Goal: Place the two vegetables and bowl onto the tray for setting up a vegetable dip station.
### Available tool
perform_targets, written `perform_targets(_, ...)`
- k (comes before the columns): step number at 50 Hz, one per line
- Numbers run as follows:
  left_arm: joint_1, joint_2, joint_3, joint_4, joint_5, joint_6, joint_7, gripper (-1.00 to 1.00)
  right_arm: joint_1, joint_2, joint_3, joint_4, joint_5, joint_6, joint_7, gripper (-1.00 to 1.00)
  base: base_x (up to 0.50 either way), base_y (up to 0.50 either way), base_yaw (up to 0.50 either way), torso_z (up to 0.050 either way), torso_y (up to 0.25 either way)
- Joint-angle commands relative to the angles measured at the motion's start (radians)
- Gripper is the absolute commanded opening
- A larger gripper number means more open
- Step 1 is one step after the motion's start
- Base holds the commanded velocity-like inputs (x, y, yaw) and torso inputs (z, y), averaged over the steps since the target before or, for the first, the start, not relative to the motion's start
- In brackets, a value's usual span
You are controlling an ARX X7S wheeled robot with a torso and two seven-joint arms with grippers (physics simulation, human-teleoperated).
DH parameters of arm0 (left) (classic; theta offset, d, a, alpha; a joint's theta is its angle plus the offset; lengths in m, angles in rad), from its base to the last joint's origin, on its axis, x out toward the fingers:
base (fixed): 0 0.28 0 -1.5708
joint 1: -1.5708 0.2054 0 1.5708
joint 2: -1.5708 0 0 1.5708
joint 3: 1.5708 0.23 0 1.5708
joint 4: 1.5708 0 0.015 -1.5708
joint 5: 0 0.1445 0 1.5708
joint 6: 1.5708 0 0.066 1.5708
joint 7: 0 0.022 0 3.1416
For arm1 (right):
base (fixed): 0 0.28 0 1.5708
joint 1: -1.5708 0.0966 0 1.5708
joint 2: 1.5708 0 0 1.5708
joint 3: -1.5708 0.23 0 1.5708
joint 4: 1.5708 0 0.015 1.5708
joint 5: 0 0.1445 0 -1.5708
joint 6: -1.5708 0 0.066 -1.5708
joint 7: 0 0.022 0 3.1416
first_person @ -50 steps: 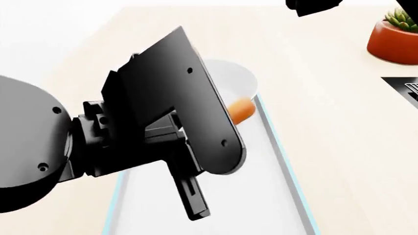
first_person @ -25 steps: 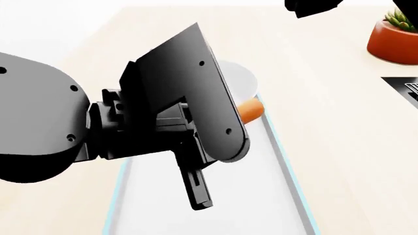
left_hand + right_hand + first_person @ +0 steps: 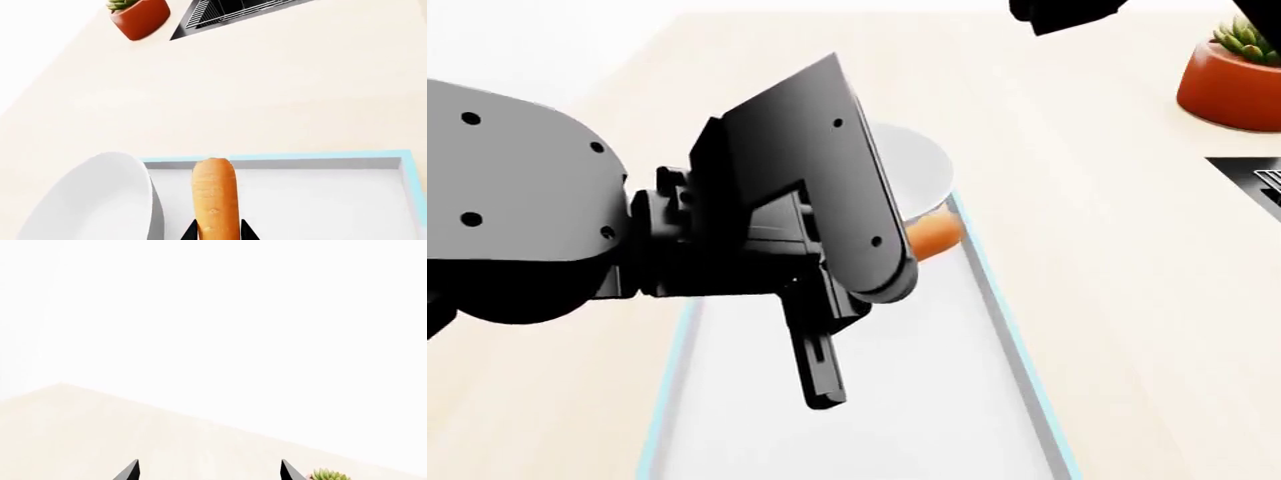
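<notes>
Left claw (image 3: 217,235) gripping carrot (image 3: 215,195), cucumber apparently hidden

Head camera is looking forward and down from close behind the left arm, whose dark bulk is blocking much of the tray (image 3: 1014,350) and bowl (image 3: 918,165). Left wrist camera is peering low along the carrot (image 3: 215,192) over the tray's end, sharing tray, bowl and potted plant (image 3: 139,17) with it. Right wrist camera is aiming high across the tabletop (image 3: 100,435), catching that plant only.
</notes>
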Motion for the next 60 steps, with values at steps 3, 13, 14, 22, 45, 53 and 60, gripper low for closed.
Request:
perform_targets(3,0.021,0.003,0.037,-0.051,0.112,-0.003,0.076,-1.00,0.005,0.000,-0.002,-0.002,0.002,-0.001,0.002,1.00,0.00,0.00,0.00,0.000,0.000)
perform_targets(13,0.015,0.000,0.033,-0.023,0.079,-0.015,0.100,-1.00,0.007,0.001,-0.003,-0.003,0.000,-0.002,0.003,1.00,0.00,0.00,0.00,0.000,0.000)
perform_targets(14,0.016,0.001,0.033,-0.023,0.079,-0.015,0.100,-1.00,0.008,0.001,-0.004,-0.002,0.001,-0.001,0.003,1.00,0.00,0.00,0.00,0.000,0.000)
perform_targets(22,0.020,-0.001,0.034,-0.018,0.078,-0.015,0.110,-1.00,0.012,-0.002,-0.005,0.000,0.001,0.000,0.002,1.00,0.00,0.00,0.00,0.000,0.000)
perform_targets(45,0.061,0.003,0.071,-0.036,0.165,-0.012,0.108,-1.00,0.019,0.001,-0.007,-0.001,0.004,-0.001,0.001,1.00,0.00,0.00,0.00,0.000,0.000)
perform_targets(53,0.082,0.000,0.086,-0.021,0.171,-0.016,0.103,-1.00,0.018,-0.001,-0.009,-0.001,0.001,-0.001,0.000,1.00,0.00,0.00,0.00,0.000,0.000)
perform_targets(60,0.080,0.006,0.081,-0.022,0.159,-0.019,0.098,-1.00,0.022,-0.002,-0.010,-0.001,0.003,0.000,0.000,1.00,0.00,0.00,0.00,0.000,0.000)
